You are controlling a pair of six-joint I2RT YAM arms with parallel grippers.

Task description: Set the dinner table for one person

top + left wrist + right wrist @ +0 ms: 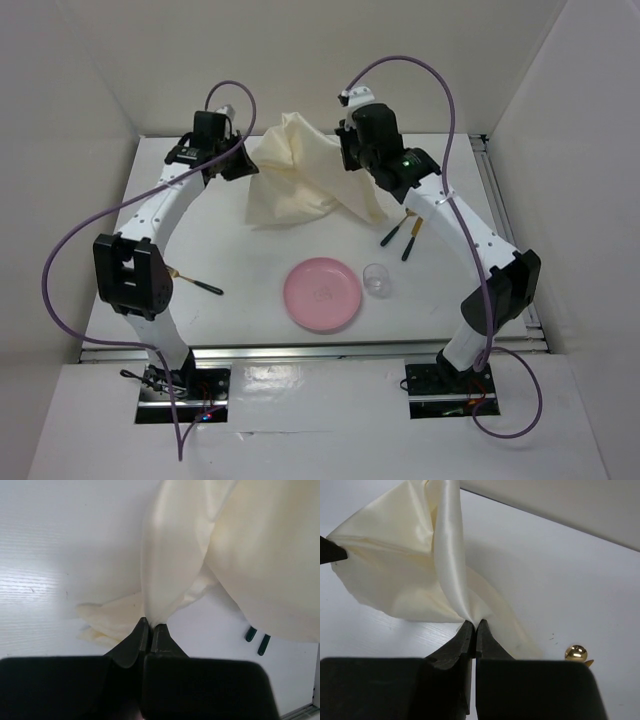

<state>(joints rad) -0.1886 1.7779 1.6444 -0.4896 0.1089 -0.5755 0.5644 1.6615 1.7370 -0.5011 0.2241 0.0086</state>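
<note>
1. The left gripper (150, 623) is clenched on a pinch of the cream cloth (297, 180), at the cloth's left side.
2. The right gripper (474, 625) is clenched on a fold at the cloth's right side.
3. The cloth hangs bunched between the two grippers at the far middle, its lower part lying on the dinner table (230, 250).
4. The white dinner table spreads beneath both arms.
5. A pink plate (322, 293) sits near the middle, with a clear cup (376, 280) just to its right.
6. Two black-handled utensils (400, 236) lie right of the cloth.
</note>
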